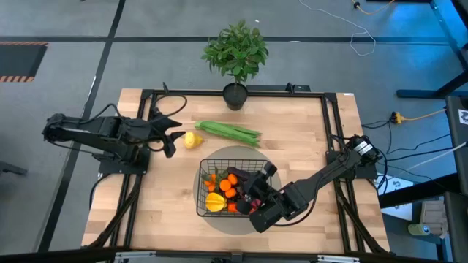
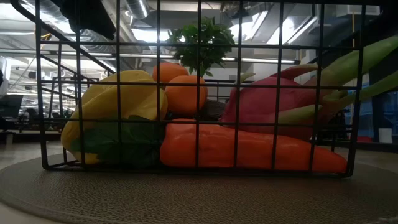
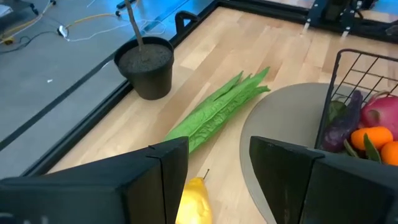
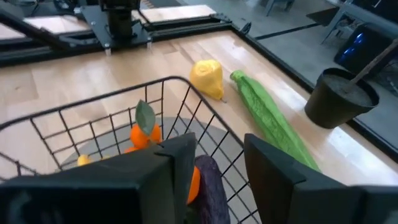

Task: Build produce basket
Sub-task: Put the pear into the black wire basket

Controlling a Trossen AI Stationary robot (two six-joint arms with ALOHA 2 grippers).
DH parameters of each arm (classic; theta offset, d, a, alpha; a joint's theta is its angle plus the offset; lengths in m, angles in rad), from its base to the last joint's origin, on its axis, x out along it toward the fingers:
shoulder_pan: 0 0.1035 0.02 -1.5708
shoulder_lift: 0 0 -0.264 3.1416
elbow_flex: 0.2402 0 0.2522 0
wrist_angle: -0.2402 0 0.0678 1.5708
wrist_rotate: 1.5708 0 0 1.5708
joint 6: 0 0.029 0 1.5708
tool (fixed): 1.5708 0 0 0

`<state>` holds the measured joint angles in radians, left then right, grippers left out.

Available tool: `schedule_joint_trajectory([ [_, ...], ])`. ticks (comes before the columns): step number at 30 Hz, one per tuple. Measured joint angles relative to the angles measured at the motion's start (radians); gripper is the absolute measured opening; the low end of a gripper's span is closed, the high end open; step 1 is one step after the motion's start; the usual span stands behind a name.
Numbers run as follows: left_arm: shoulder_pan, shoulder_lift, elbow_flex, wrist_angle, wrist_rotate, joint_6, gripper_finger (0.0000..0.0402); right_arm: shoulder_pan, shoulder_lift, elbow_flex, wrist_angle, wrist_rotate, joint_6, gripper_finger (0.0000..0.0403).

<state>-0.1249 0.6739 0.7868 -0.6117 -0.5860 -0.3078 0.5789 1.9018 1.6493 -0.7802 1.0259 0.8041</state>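
At centre frame on the counter [image 1: 307, 139], the black wire basket [image 1: 257, 166] holds mandarins [image 1: 229, 187]. Right claw [image 1: 257, 199] hovers over its right side, fingers apart, seemingly empty. Left claw [image 1: 172, 136] gapes beside the pear [image 1: 192, 140].

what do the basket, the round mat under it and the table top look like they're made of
Basket: thin black-coated wire, likely metal, shown by its open welded-looking grid. Round mat: grey leather-like material, going by the pebbled texture in the low view. Table top: pale wood planks, matte, with visible grain and seams.
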Motion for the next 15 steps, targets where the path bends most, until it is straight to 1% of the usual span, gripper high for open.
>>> schedule_joint_trajectory([
  [3, 0.0, 0.016, 0.0, 0.001, 0.0, 0.0, 0.016, 0.0, 0.0, 0.001, -0.003, -0.003, -0.056, 0.0135],
  [9, 0.0, 0.072, 0.0, 0.002, 0.0, 0.022, 0.016, 0.001, -0.001, 0.054, -0.006, 0.063, -0.212, 0.0135],
  [13, 0.0, 0.103, 0.0, 0.004, -0.008, 0.075, 0.016, 0.001, -0.002, 0.075, -0.009, 0.073, -0.23, 0.0135],
  [15, 0.0, 0.123, 0.0, 0.003, -0.009, 0.078, 0.016, 0.003, -0.002, 0.075, -0.014, 0.072, -0.209, 0.0135],
])
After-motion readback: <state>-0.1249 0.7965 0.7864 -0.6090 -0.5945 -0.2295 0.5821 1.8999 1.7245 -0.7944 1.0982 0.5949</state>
